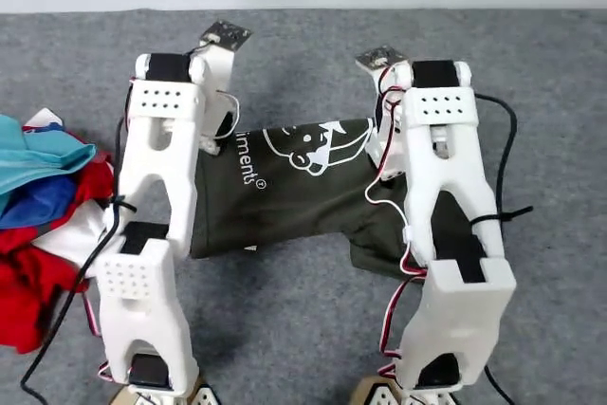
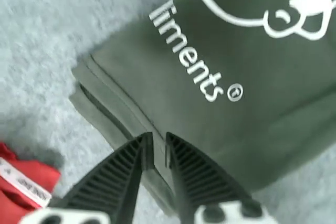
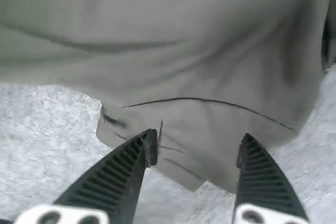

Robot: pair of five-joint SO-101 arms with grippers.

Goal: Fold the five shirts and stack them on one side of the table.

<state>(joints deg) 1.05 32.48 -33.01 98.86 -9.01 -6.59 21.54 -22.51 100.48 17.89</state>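
- A dark green shirt [image 1: 285,206] lies folded in half on the grey table [image 1: 303,329] between the two arms, with white print on its upper side.
- The left gripper [image 2: 155,142] is over the shirt's hemmed edge, on the side nearer the pile. Its jaws are drawn almost together, with a thin slit left between them. No cloth is caught in that slit.
- The right gripper [image 3: 199,142] hangs over the opposite end of the shirt, above a loose corner with a seam line across it. Its jaws are spread wide and nothing is between them.
- A pile of unfolded shirts [image 1: 38,206] — red, blue, teal and white — sits at the table's edge on the left arm's side, just beside that arm.
- A red shirt [image 2: 26,177] from the pile lies near the green shirt's hem, with grey table between the two.
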